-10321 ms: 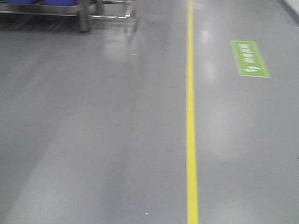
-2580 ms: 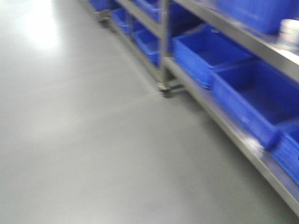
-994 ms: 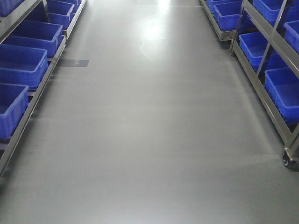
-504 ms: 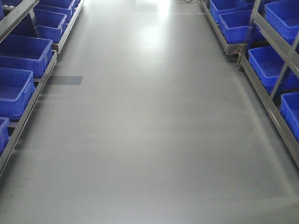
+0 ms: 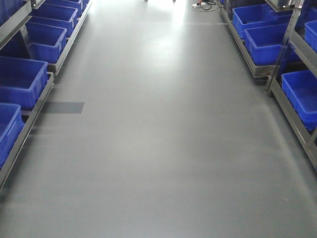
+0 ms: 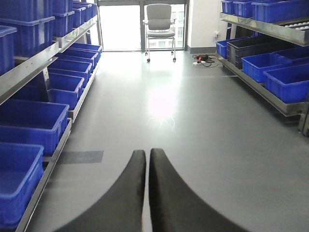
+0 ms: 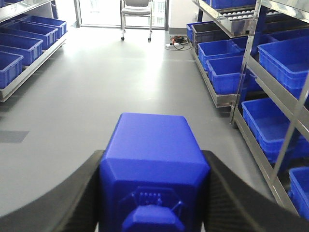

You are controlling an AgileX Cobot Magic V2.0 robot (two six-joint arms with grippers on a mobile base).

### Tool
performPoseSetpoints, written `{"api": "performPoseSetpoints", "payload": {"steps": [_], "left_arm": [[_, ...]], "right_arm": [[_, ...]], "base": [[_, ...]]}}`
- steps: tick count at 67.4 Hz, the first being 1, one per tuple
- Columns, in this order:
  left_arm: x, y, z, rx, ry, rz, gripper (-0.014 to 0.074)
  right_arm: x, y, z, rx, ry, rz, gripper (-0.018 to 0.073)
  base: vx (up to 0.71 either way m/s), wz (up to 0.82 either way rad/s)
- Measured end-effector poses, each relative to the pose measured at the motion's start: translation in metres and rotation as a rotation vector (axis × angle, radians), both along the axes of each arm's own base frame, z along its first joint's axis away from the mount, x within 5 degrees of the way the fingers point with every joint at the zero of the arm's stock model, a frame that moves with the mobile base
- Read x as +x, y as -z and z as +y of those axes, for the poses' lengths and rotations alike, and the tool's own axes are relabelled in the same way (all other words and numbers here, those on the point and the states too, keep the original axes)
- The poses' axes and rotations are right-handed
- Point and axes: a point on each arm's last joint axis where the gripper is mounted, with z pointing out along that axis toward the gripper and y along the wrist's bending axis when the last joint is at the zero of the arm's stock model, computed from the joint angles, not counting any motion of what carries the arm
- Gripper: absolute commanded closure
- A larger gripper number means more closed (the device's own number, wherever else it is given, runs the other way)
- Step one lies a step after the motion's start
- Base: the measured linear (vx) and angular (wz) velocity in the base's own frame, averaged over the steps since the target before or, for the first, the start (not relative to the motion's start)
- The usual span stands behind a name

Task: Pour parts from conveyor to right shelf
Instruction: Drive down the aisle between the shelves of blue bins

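Note:
My right gripper (image 7: 153, 155) is shut on a bright-blue block, the part (image 7: 153, 140), with its stud facing the camera. My left gripper (image 6: 147, 153) is shut and empty, its fingers touching above the grey floor. The right shelf, a steel rack (image 5: 290, 116) with large blue bins (image 5: 302, 91), runs along the right of the aisle. It also shows in the right wrist view (image 7: 246, 63) and the left wrist view (image 6: 260, 87). The conveyor is out of view. Neither gripper shows in the front view.
A matching steel rack with blue bins (image 5: 29, 84) lines the left side. A dark patch (image 5: 64, 107) lies on the floor by it. An office chair (image 6: 159, 24) and a cable bundle (image 6: 205, 59) sit at the aisle's far end.
The front view has turned from open floor into the aisle and moved forward along it. Racks and the dark floor patch have slid nearer.

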Motion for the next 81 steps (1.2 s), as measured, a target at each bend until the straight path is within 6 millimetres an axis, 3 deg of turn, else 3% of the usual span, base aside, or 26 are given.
{"api": "performPoseSetpoints", "payload": {"steps": [81], "left_arm": [[0.0,0.0,0.0,0.0,0.0,0.0,0.0603]], "right_arm": [[0.0,0.0,0.0,0.0,0.0,0.0,0.0564]], "base": [[0.65,-0.02]]}}
